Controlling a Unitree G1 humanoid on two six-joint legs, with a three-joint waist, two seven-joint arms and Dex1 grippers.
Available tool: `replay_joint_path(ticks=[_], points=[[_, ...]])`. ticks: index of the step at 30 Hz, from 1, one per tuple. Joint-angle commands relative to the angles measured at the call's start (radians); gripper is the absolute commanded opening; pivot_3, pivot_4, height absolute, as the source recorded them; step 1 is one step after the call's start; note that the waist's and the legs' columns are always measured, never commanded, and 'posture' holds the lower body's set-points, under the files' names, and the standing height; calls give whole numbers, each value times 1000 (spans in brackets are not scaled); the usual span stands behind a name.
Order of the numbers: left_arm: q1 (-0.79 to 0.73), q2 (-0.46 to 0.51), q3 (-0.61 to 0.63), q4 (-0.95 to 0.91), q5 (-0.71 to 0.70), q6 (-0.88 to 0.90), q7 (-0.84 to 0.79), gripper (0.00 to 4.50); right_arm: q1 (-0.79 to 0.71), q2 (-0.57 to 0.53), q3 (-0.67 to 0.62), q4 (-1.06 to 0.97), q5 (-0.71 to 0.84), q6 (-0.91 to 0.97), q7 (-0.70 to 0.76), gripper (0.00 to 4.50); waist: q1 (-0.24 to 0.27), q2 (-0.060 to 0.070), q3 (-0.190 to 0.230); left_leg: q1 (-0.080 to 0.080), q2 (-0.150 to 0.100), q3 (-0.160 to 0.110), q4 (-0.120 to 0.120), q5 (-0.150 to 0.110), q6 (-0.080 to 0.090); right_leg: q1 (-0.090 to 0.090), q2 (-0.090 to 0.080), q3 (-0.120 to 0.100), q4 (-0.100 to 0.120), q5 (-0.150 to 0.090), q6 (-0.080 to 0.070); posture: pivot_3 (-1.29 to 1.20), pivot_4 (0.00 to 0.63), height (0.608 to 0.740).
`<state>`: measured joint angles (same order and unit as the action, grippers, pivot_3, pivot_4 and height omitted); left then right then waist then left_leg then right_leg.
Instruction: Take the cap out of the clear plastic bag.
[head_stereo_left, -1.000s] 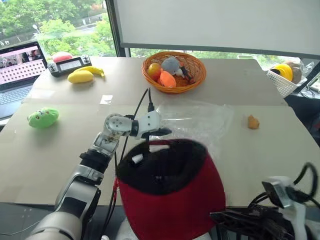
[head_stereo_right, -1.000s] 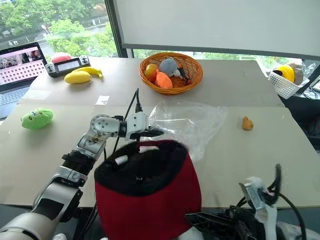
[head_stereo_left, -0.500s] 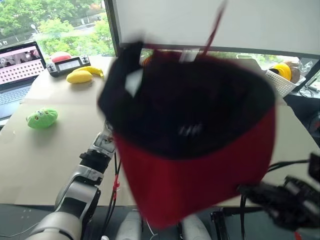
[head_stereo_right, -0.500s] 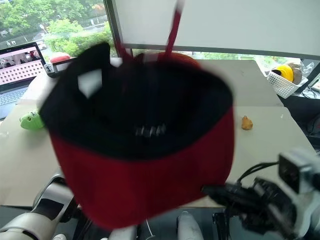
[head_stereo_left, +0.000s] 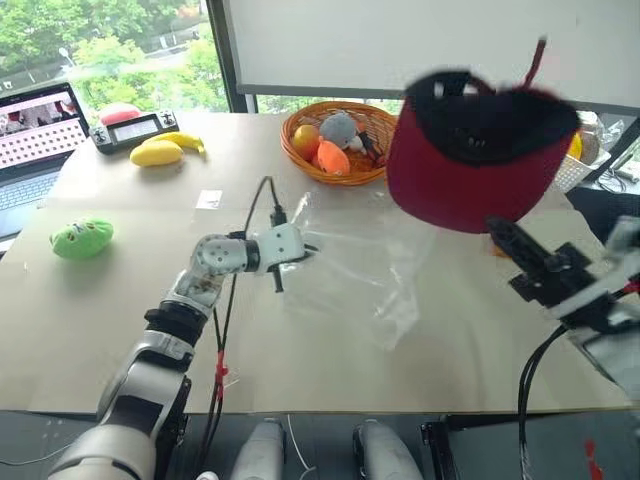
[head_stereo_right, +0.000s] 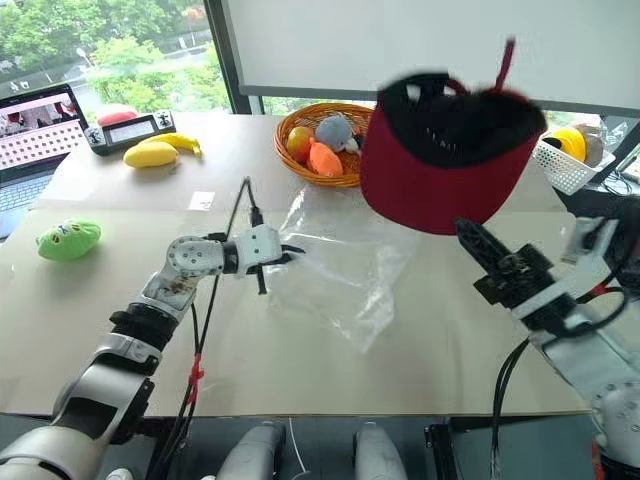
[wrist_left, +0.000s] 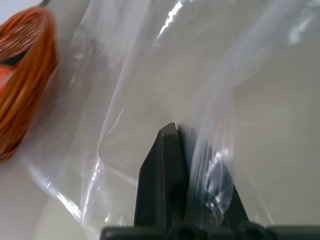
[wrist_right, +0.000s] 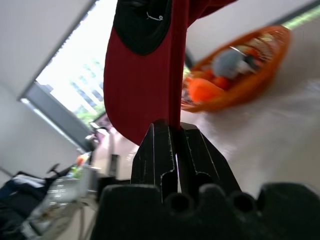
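Since a second ago your right gripper (wrist_right: 172, 131) has carried the cap (head_stereo_right: 445, 150) from low in front of the camera, up and out to the right; it now hangs in the air over the far right part of the table (head_stereo_right: 90, 330), clear of the bag (head_stereo_right: 345, 265). Its black lining faces you and the red crown sags below. In the right wrist view the two black fingers are pressed together on the red edge of the cap, pinching the fabric between them.

Your left gripper (head_stereo_left: 296, 252) has shifted a little to the left and sits low over the table at the bag's left edge. In the left wrist view its fingers are pressed together with a fold of clear plastic pinched between them. The bag lies flat and crumpled on the middle of the table, empty, just in front of the basket (head_stereo_right: 352, 178).

That orange basket holds toy fruit and a grey plush. A green plush (head_stereo_right: 67, 240) lies well to the left, a banana (head_stereo_right: 152, 153) and a black controller (head_stereo_right: 125, 130) sit near the far left edge beside a laptop (head_stereo_right: 40, 118).
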<state>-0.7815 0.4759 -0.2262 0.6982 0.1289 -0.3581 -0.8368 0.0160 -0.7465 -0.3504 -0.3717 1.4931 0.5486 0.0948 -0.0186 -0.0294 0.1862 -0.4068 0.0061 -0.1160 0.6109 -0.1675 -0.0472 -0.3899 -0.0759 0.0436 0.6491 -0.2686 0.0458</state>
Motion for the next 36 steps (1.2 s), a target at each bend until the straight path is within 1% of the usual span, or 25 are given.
replay_joint_path(ticks=[1, 5, 6, 9, 14, 16, 17, 21, 23, 24, 26, 27, 28, 30, 33, 36], points=[[-4, 26, 41, 55, 20, -65, 92, 0, -46, 27, 16, 63, -29, 52, -53, 20, 0, 0, 0, 0, 0, 0, 0, 0, 0, 0, 0, 0, 0, 0, 0, 0, 150, 733], [21, 63, 61, 116, 38, -79, 165, 0, -39, 45, 17, 134, -15, 140, -64, 20, 1, 0, 0, 0, 0, 0, 0, 0, 0, 0, 0, 0, 0, 2, -3, 0, 150, 733], [27, 66, 69, 127, 36, -81, 184, 0, -42, 58, 12, 146, 13, 159, -77, 20, 0, 0, 0, 0, 0, 0, 0, 0, 0, 0, 0, 0, 0, 3, -5, 0, 150, 733], [65, 63, 79, 127, 29, -86, 213, 0, -64, 96, -1, 204, 71, 203, -124, 20, -4, 1, 0, 1, 0, 0, 0, 0, 0, 0, 0, 0, 0, 4, -7, 0, 150, 733], [97, 47, 84, 115, 23, -75, 236, 0, -75, 123, -4, 251, 63, 252, -147, 20, -5, 2, -2, 2, 0, 0, 0, 0, 0, 1, 0, 0, 1, 4, -7, 0, 150, 733], [103, 35, 96, 103, 0, -66, 224, 529, -77, 132, 0, 253, 43, 261, -155, 737, -6, 4, -3, 2, 0, 1, 0, 0, 0, 1, 0, 0, 1, 4, -7, 0, 150, 733], [105, 30, 102, 98, -8, -61, 219, 698, -77, 137, -1, 252, 38, 264, -158, 935, -6, 5, -3, 2, 0, 1, 0, 0, 0, 1, 0, 1, 1, 4, -7, 0, 150, 733], [110, 20, 115, 77, -42, -53, 184, 2147, -78, 157, -21, 235, 27, 262, -175, 2322, -6, 5, -3, 2, 0, 1, 0, 0, 0, 1, 0, 1, 1, 4, -7, 0, 150, 733], [114, 21, 117, 62, -65, -47, 144, 2717, -70, 158, -37, 221, 27, 265, -175, 2895, -6, 5, -3, 1, 0, 1, 0, 0, 0, 1, 0, 0, 1, 4, -7, 0, 150, 733], [117, 23, 119, 52, -79, -44, 122, 3178, -63, 156, -44, 211, 28, 267, -171, 3303, -6, 5, -3, 1, 0, 1, 0, 0, 0, 1, 0, 0, 1, 4, -7, 0, 150, 733], [123, 28, 125, 29, -108, -32, 80, 3747, -51, 154, -59, 191, 35, 272, -173, 3879, -6, 5, -3, 1, 0, 1, 0, 0, 0, 1, 0, 0, 1, 4, -7, 0, 150, 733], [126, 32, 129, 13, -127, -20, 50, 4249, -45, 153, -67, 178, 41, 274, -179, 4369, -6, 5, -3, 1, 0, 1, 0, 0, 0, 1, 0, 0, 1, 4, -7, 0, 150, 733], [132, 36, 132, -6, -148, -5, 14, 4458, -40, 152, -75, 165, 46, 276, -182, 4500, -6, 5, -3, 1, 0, 1, 0, 0, 0, 1, 0, 0, 1, 4, -7, 0, 150, 733], [154, 46, 144, -76, -220, 62, -85, 4458, -29, 149, -92, 144, 62, 281, -184, 4500, -8, 5, -3, 1, 0, 1, 0, 0, 0, 1, 0, 1, 1, 4, -7, 0, 150, 733], [197, 92, 165, -256, -366, 255, -255, 4458, -5, 133, -119, 101, 94, 292, -171, 4500, -19, 5, -3, 1, 0, 1, 0, 0, 0, 1, 0, 1, 1, 4, -7, 0, 150, 733], [206, 141, 192, -384, -458, 422, -318, 4458, 3, 112, -133, 66, 60, 281, -165, 4500, -25, 5, -3, 1, 1, 1, 0, 0, 0, 0, 0, 1, 1, 4, -7, 0, 150, 733]])
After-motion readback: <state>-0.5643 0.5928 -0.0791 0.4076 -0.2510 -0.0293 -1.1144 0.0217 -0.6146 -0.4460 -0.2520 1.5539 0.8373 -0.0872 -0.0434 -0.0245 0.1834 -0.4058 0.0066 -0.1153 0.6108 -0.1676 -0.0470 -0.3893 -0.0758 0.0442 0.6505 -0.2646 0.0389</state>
